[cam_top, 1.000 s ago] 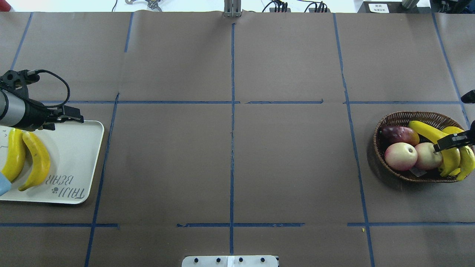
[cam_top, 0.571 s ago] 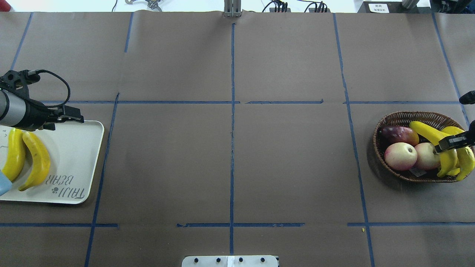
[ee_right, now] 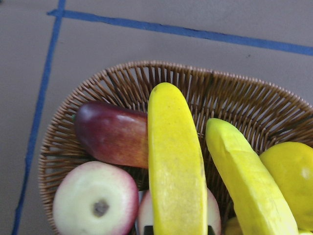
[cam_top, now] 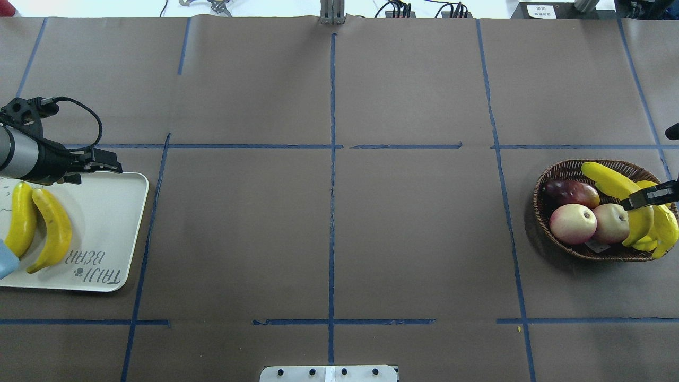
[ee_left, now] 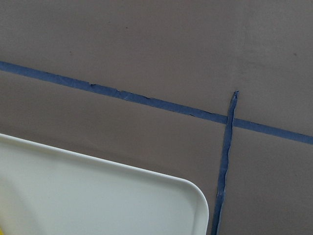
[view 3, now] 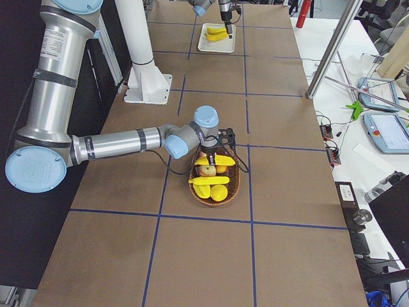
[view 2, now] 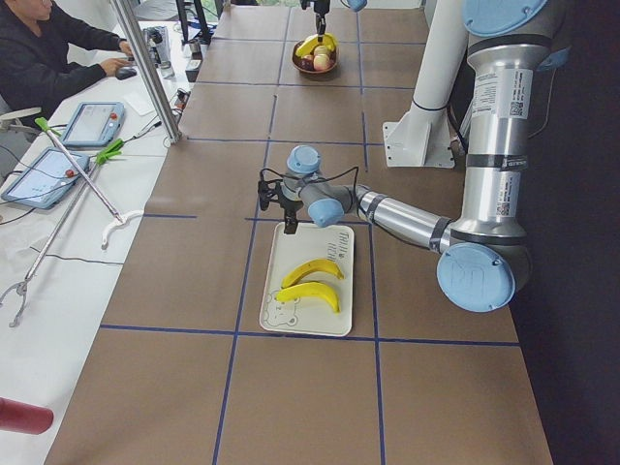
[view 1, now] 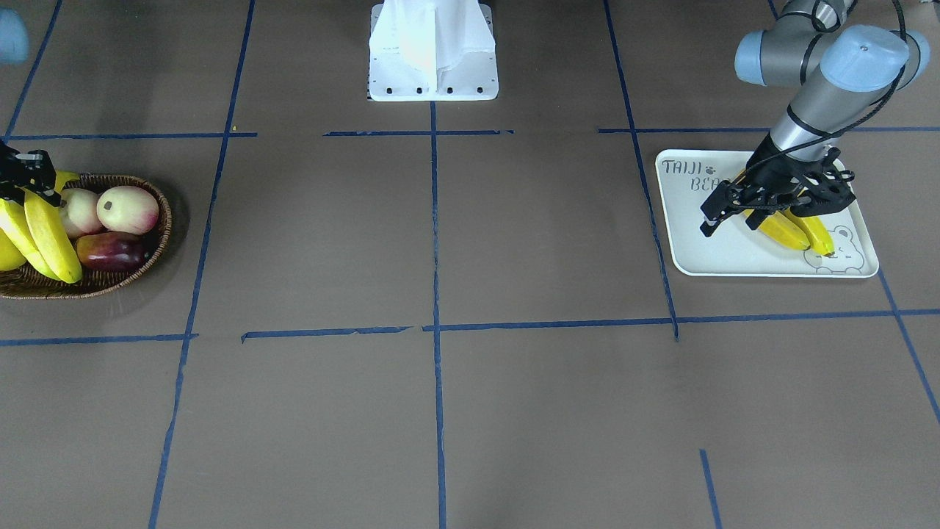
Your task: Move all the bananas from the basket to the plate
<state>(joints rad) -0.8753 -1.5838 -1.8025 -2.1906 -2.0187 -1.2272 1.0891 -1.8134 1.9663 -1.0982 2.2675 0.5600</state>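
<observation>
Over the basket, right gripper clasps one banana (at mid-length).

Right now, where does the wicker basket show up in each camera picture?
Front-facing: wicker basket at the left edge.
Overhead: basket at far right.
Exterior left: basket small, top centre.
Exterior right: basket at centre.
Left wrist: not in it.
Right wrist: basket fills the picture.
Shared landmark: the dark red fruit inside, clear in three views.
</observation>
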